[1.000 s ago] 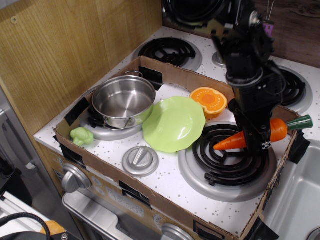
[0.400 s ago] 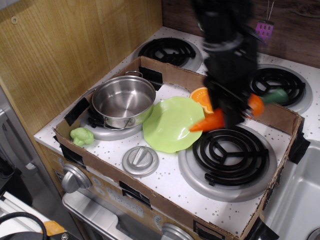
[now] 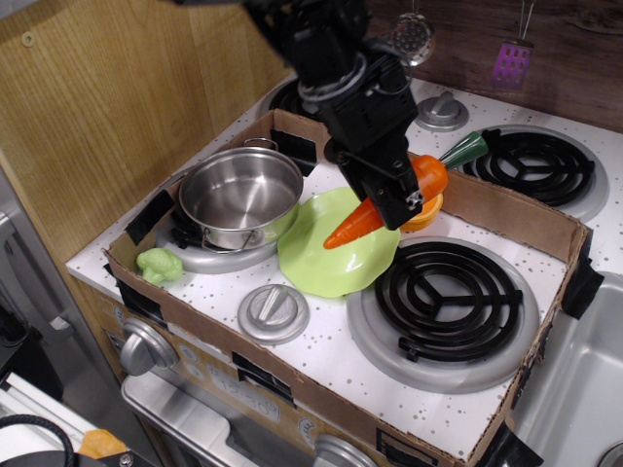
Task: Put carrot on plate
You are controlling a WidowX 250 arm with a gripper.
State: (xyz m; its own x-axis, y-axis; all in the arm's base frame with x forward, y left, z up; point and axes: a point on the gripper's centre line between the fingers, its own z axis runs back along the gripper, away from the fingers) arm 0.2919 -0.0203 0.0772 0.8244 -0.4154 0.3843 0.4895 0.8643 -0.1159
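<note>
My gripper (image 3: 394, 199) is shut on the carrot (image 3: 356, 223), a glossy orange toy with a dark green stem (image 3: 464, 149). I hold it in the air, tilted, its tip pointing down-left over the right half of the lime-green plate (image 3: 321, 255). The plate lies flat on the stove top between the steel pot and the front right burner. The arm hides the plate's far right rim and most of the orange halved fruit toy (image 3: 428, 211) behind it.
A steel pot (image 3: 240, 196) stands left of the plate. A small green broccoli-like toy (image 3: 160, 264) lies at the front left. A grey knob lid (image 3: 274, 311) sits in front of the plate. A black coil burner (image 3: 440, 299) is to the right. Cardboard walls (image 3: 531, 219) ring the area.
My gripper has carried the carrot leftwards and away from the front right burner. It now hangs over the plate instead of over the burner.
</note>
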